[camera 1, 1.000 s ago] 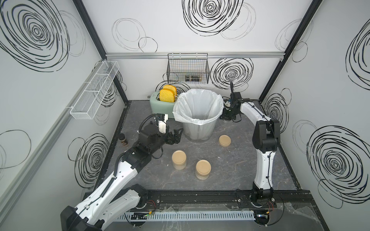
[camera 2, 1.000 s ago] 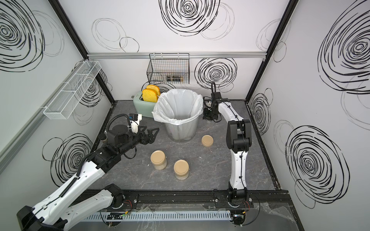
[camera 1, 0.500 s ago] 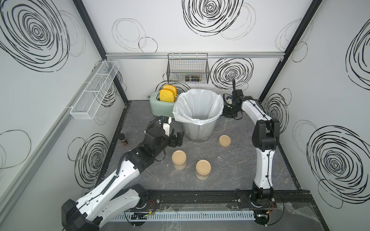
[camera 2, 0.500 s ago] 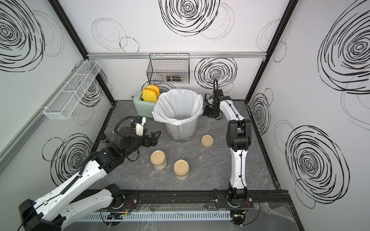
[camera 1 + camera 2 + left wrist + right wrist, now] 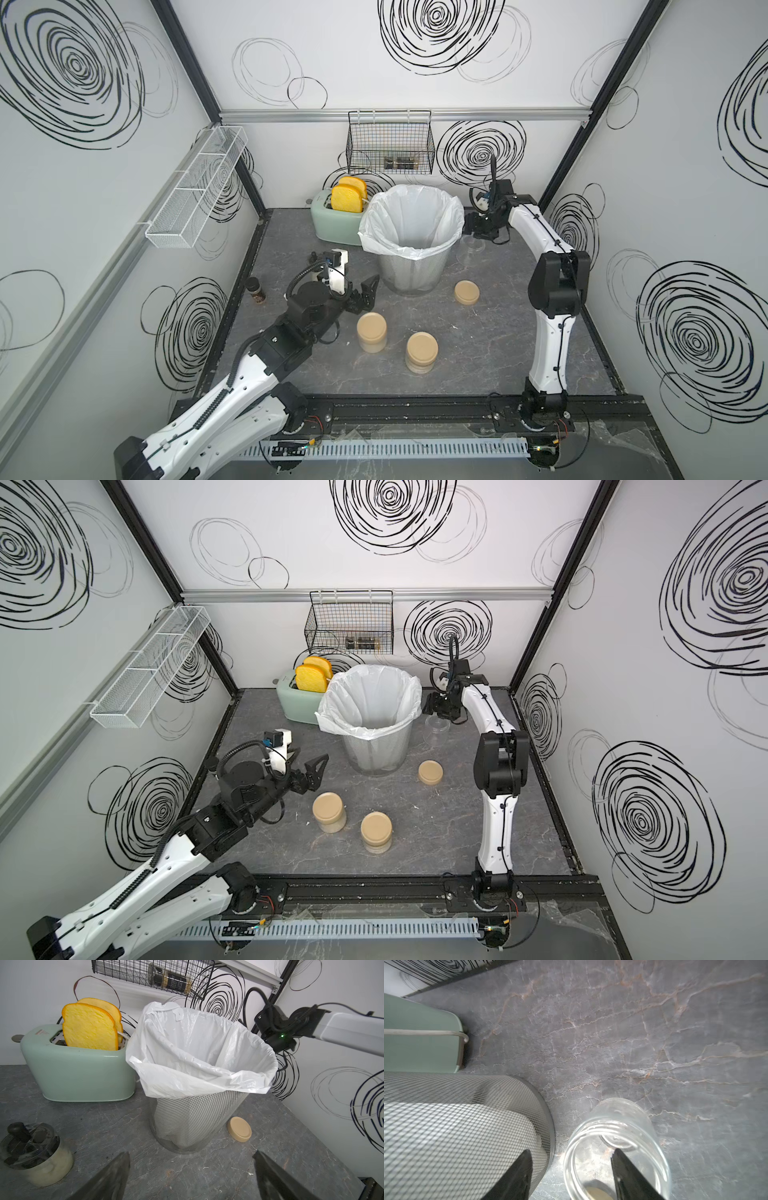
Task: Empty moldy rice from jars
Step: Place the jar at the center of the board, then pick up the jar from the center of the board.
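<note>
Right gripper (image 5: 571,1150) over lidless jar (image 5: 623,1122) just beside bin (image 5: 411,274), jaws apart. Left gripper (image 5: 365,295) near bin, jaws wide apart. Two lidded jars (image 5: 371,328) (image 5: 422,348) in front of bin.

No legible text: the bottle label (image 5: 176,980) and toaster mark (image 5: 41,1032) are too small.

Likely lab mock kitchen, toaster (image 5: 330,226), printed walls (image 5: 332,54)

Grey tabletop (image 5: 498,332) bears toaster (image 5: 332,226), mesh bin (image 5: 411,272), two lidded jars (image 5: 372,332) (image 5: 422,352), open jar (image 5: 471,249), loose lid (image 5: 466,292).
</note>
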`<state>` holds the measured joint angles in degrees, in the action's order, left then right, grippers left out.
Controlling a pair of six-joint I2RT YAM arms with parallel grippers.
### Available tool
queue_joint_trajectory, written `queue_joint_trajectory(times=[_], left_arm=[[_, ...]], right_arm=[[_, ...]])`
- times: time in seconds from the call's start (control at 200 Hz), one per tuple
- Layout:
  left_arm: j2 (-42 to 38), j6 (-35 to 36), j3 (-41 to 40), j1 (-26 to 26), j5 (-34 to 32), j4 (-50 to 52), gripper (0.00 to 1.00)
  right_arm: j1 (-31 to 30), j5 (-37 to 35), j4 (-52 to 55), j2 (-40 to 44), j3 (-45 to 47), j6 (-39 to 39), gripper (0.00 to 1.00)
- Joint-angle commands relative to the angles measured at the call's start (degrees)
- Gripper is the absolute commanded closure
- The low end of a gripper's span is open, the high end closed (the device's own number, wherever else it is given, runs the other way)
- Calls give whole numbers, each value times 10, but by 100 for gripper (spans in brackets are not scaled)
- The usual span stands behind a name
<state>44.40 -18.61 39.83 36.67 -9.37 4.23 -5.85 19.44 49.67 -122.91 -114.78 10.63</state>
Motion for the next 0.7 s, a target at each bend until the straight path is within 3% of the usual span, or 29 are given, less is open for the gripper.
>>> queue_joint_trajectory(times=[0.0,0.14,0.315,0.57,0.63,0.695], left_arm=[[15,13,22,2,-15,-3,4],[18,15,13,2,4,-32,4],[12,21,9,2,16,-53,4],[4,-7,1,-2,-13,-38,4],[3,-18,-5,-4,-12,-41,4],[4,-27,-11,-8,-6,-47,4]], right_arm=[[0,-9,6,80,27,-6,34],[-11,-30,-18,151,108,-7,31],[-41,-54,-80,283,275,-9,27],[-152,-52,-206,499,547,-9,16],[-174,-31,-233,548,594,-1,13],[-205,-14,-273,602,646,8,1]])
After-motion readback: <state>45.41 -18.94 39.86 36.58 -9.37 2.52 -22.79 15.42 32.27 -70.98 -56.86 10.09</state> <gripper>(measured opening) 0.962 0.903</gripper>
